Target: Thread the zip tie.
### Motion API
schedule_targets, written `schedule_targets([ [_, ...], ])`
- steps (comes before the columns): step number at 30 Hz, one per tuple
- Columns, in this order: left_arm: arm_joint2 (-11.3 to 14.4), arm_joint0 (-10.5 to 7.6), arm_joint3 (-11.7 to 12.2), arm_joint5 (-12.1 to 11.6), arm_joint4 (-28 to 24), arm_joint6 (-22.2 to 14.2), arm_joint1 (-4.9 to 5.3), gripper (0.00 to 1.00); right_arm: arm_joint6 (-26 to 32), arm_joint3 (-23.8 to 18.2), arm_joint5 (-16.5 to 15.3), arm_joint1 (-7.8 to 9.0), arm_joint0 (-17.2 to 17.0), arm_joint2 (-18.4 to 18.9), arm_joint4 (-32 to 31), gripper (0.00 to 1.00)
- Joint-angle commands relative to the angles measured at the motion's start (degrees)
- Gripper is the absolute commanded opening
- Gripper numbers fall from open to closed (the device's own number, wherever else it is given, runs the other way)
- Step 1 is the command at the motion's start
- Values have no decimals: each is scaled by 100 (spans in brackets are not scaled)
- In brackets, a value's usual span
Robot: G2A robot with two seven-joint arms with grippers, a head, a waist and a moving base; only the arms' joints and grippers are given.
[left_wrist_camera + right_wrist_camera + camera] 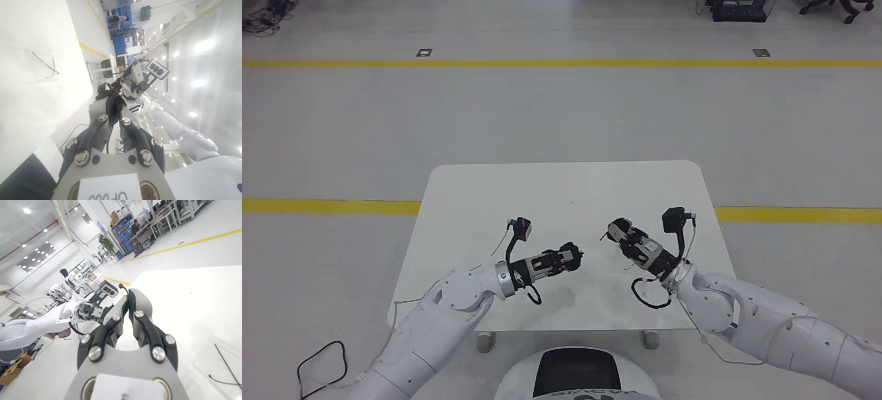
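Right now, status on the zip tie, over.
Left gripper shut on a black strap. Right gripper shut on zip tie, head poking out. Grippers facing, apart. Loose ties on table, clear of both.

Robotics lab, factory-type hall, yellow floor lines, blue storage racks, workbenches, humanoid robot bkgd.

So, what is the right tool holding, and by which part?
A black zip tie, pinched in the right tool just below its head, which sticks out past the tips.
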Motion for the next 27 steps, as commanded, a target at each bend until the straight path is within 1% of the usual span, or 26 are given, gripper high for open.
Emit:
schedule_targets([
  [1,27,94,-73,1,17,156,-30,0,-31,-87,0,-25,-86,23,-8,0],
  [4,55,197,-117,1,88,285,-77,0,-111,-128,0,-59,-181,67,-115,0],
  [8,37,257,-102,1,89,336,-139,0,-154,-153,0,-95,-274,118,-119,0],
  [15,-60,324,-93,1,47,300,-255,0,-145,-162,0,-173,-354,218,-145,0],
  [27,-341,461,-5,1,-40,75,-440,0,-145,-162,0,-173,-354,218,-145,0],
])
